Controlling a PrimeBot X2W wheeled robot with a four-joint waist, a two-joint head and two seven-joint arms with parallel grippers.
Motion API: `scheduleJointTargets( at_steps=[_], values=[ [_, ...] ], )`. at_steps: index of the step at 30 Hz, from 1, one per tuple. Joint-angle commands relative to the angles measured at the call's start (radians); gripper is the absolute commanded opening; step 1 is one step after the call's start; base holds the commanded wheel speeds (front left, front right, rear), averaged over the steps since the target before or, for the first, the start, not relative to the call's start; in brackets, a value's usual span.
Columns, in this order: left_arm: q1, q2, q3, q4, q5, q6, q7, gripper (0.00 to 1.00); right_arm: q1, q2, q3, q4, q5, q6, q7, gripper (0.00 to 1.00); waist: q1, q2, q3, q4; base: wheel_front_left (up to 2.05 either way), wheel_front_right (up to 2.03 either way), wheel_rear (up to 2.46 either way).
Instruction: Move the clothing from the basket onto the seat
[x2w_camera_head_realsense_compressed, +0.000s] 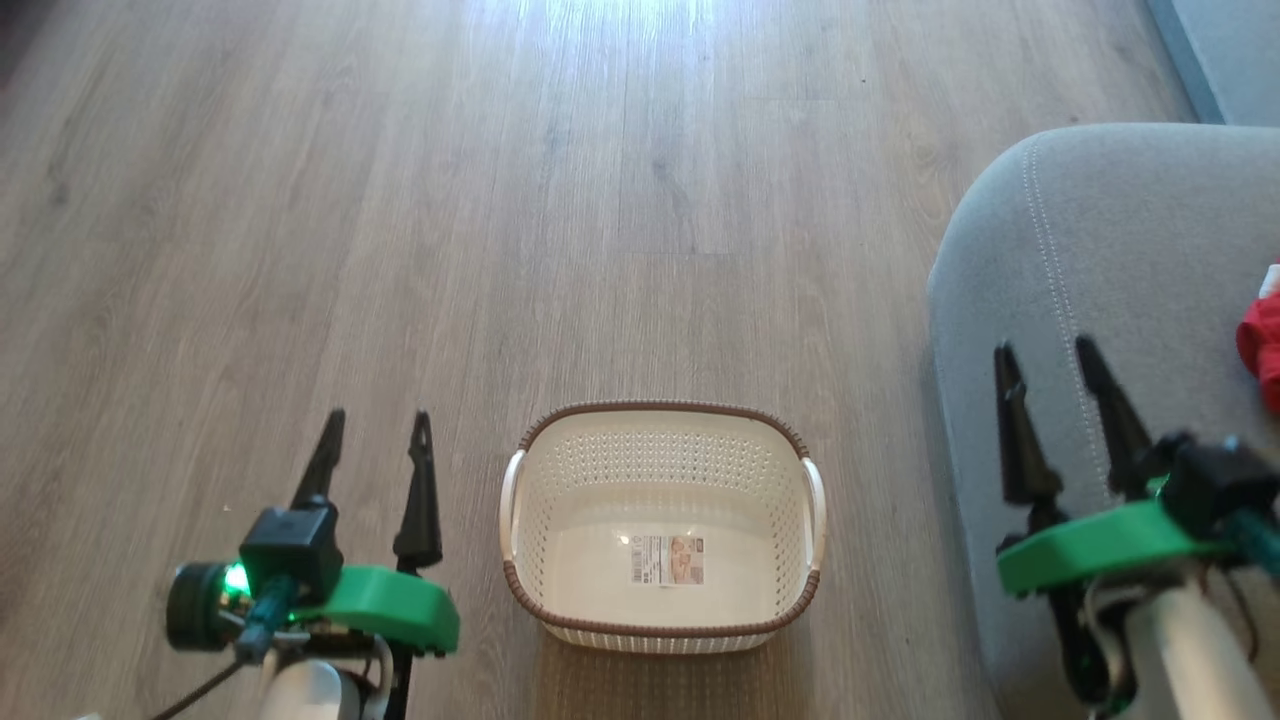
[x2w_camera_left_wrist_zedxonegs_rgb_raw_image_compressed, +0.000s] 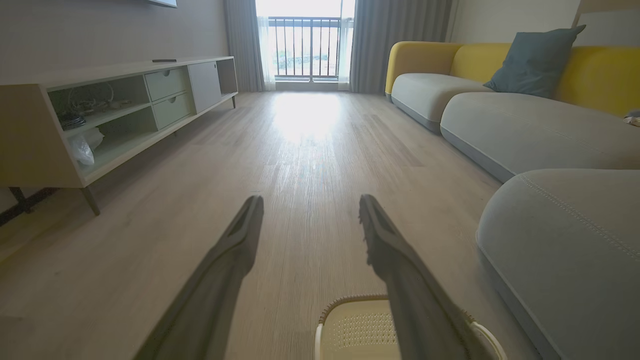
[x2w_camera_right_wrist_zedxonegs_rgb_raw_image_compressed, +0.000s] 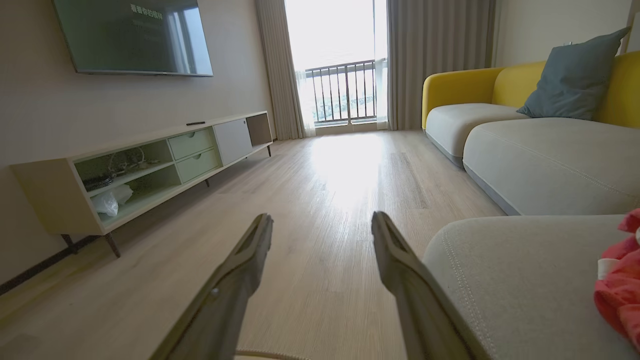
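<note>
The cream-white perforated basket with a brown rim stands on the wood floor, holding nothing but its label sticker; its far rim also shows as the basket under my left fingers. Red clothing with white trim lies on the grey seat at the right edge, seen too as clothing on the seat. My left gripper hovers left of the basket, open with nothing in it. My right gripper hangs above the seat's left part, open with nothing in it, left of the clothing.
A long low TV cabinet on thin legs runs along the left wall under a television. A yellow-backed sofa with a blue cushion lines the right side. Wood floor stretches to the balcony window.
</note>
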Motion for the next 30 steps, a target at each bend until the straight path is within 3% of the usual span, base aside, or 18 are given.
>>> scheduleJointTargets(
  at_steps=[1,12,30],
  values=[
    [-0.021,-0.001,0.031,-0.009,-0.016,0.001,-0.005,1.0,-0.002,0.004,0.016,-0.039,-0.019,0.0,-0.006,1.0,0.0001,0.0,-0.001,0.003,0.0,0.0,0.0],
    [0.005,-0.001,0.046,0.008,-0.038,-0.067,-0.005,1.0,0.067,0.068,-0.046,-0.029,-0.087,0.0,-0.006,1.0,0.0001,0.0,-0.004,-0.005,0.0,0.0,0.0],
    [0.016,-0.001,0.058,0.008,-0.089,-0.097,-0.005,1.0,0.063,0.075,-0.029,-0.023,-0.082,0.0,-0.006,1.0,0.0001,0.0,-0.014,-0.021,0.0,0.0,0.0]
  ],
)
